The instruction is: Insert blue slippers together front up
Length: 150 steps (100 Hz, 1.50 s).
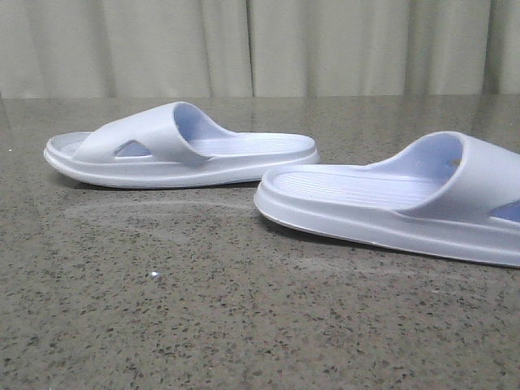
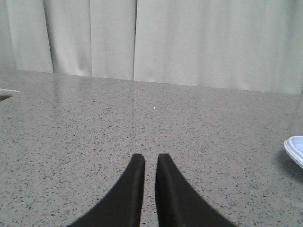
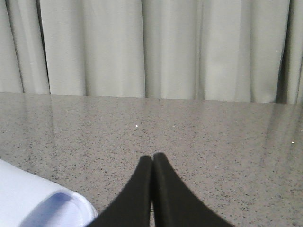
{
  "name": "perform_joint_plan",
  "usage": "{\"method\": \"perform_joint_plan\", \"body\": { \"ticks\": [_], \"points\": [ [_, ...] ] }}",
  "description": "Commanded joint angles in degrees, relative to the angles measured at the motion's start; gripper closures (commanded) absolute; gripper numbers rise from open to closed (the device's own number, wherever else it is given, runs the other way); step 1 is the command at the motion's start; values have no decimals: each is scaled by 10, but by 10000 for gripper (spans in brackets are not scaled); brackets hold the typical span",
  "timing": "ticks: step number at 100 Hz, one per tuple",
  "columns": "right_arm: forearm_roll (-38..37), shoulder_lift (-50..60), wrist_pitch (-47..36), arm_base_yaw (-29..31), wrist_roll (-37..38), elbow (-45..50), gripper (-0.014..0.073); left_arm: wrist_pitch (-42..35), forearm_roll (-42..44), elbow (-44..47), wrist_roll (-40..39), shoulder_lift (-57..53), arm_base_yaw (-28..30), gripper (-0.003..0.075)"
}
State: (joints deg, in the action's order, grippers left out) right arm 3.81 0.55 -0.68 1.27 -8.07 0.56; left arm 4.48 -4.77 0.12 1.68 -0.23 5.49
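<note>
Two pale blue slippers lie sole-down on the speckled grey table. The left slipper (image 1: 179, 146) lies farther back, its strap toward the left. The right slipper (image 1: 406, 195) lies nearer, its strap at the right edge of the front view. Neither gripper shows in the front view. My left gripper (image 2: 150, 158) hangs low over bare table with its fingers a narrow gap apart, nothing between them; an edge of a slipper (image 2: 296, 149) shows off to one side. My right gripper (image 3: 152, 158) is shut and empty, with a slipper's strap (image 3: 38, 203) close beside it.
Pale curtains (image 1: 260, 45) hang behind the table's far edge. A small white speck (image 1: 154, 276) lies on the table in front of the left slipper. A pale object (image 2: 7, 92) shows at the table's edge in the left wrist view.
</note>
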Motion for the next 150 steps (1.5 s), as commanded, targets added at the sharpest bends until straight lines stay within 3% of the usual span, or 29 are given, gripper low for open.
{"method": "perform_joint_plan", "body": {
  "ticks": [1, 35, 50, 67, 84, 95, 107, 116, 133, 150],
  "points": [
    [0, 12, -47, 4, -4, 12, 675, -45, -4, 5, -1, -17, 0, 705],
    [0, 12, -75, 4, -4, 12, 675, -49, -4, 5, -1, -17, 0, 705],
    [25, 12, -86, 4, -3, 12, 675, -86, -13, 5, -1, -17, 0, 705],
    [132, 12, -86, 4, -3, 12, 675, -92, -163, 5, -1, -17, 0, 705],
    [235, 12, -86, 4, -3, 12, 675, -90, -364, 5, -1, -17, 0, 705],
    [309, 12, -75, 4, -3, 4, 673, -82, -440, -4, -1, -17, 0, 705],
    [324, 0, -15, 4, -3, -27, 672, -27, -421, -39, -1, -12, 0, 705],
    [307, -38, 12, 4, -3, -67, 671, 11, -353, -88, -1, 16, 0, 705],
    [259, -206, 97, 4, -3, -173, 671, 123, -147, -213, -1, 149, 0, 705],
    [248, -378, 195, 4, -3, -280, 672, 215, -119, -310, -1, 288, 0, 705]
  ]
}}
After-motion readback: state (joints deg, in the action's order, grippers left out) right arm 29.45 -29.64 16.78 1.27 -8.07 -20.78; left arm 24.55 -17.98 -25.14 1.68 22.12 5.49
